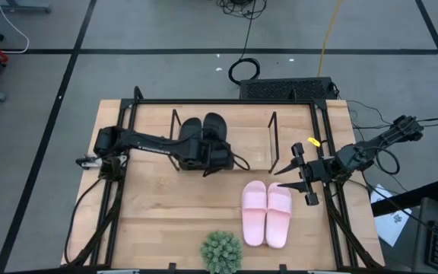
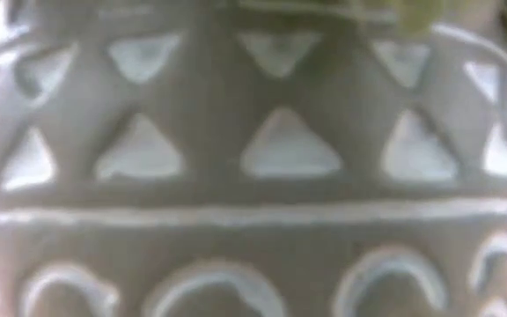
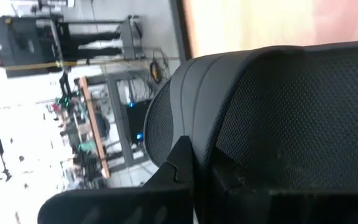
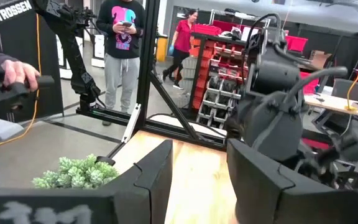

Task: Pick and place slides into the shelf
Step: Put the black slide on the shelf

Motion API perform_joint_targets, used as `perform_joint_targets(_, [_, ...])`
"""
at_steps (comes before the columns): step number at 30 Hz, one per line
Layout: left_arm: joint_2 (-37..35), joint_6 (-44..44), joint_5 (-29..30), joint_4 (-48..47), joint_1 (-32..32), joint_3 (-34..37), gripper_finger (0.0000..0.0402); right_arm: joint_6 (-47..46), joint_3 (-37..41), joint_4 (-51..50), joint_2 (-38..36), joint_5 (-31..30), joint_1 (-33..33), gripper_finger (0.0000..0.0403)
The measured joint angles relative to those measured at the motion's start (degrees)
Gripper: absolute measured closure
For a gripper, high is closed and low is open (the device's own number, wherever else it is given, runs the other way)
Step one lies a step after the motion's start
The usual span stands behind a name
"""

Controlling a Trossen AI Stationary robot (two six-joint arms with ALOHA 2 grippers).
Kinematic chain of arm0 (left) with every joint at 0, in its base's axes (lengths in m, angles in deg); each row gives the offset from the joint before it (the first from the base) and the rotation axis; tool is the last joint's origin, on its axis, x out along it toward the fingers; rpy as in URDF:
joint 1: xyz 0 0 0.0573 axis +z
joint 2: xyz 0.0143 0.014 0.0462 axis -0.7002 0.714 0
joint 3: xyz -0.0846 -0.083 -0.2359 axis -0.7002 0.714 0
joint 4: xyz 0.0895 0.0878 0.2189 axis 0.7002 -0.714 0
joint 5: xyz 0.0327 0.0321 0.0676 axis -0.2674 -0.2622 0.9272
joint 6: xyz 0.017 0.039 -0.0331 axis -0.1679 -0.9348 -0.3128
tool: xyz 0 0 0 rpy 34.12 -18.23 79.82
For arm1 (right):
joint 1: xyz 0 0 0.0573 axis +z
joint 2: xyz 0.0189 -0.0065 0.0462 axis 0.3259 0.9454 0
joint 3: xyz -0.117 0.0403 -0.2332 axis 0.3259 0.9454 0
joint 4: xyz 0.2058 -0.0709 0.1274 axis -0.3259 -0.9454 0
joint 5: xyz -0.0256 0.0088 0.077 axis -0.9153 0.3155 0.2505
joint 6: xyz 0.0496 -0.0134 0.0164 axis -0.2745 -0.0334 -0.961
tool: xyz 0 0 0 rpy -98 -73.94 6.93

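Observation:
Two black slides (image 1: pixel 204 133) lie side by side at the left end of the shelf (image 1: pixel 272 141), between its thin wire end frames at the table's far middle. My left gripper (image 1: pixel 202 158) reaches in from the table's left and is shut on one black slide (image 3: pixel 278 106), which fills its wrist view. The pink pair (image 1: pixel 266 213) lies side by side on the table, near right of the middle. My right gripper (image 1: pixel 299 173) is open and empty just right of and beyond the pink pair; it also shows in its wrist view (image 4: pixel 197 174). My left gripper holds the black slide by its side rim (image 3: pixel 194 118), one finger (image 3: pixel 179 165) outside the sole's edge and the other (image 3: pixel 253 183) on the textured inner side. The fingers come roughly level from the table's left. Whether the slide is lifted off the shelf does not show.
A potted green plant (image 1: pixel 221 251) stands at the table's near edge; its patterned pot (image 2: pixel 253 158) blocks the whole low view. Black rails (image 1: pixel 325 152) frame the tabletop. People stand in the room beyond the table (image 4: pixel 122 37).

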Motion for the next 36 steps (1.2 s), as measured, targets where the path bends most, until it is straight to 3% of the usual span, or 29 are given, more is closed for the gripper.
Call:
perform_joint_targets(6, [0.0,-8.48,-1.48,13.46,1.95,5.91,0.0402,0.58,0.0,0.17,0.01,-0.16,0.0,0.0259])
perform_joint_targets(14, [-0.42,-11.76,-6.38,22.79,6.63,10.05,0.0402,0.6,0.0,0.2,-0.01,-0.23,0.0,0.0259])
perform_joint_targets(24, [-5.42,-10.57,-13.99,25.91,9.17,15.84,0.0402,0.87,0.0,0.22,-0.01,-2.04,-0.01,0.0259])
perform_joint_targets(36, [-6.32,-5.17,-16.71,26.79,9.3,18.93,0.0402,2.16,0.0,0.52,-0.01,-3.22,-0.02,0.0259])
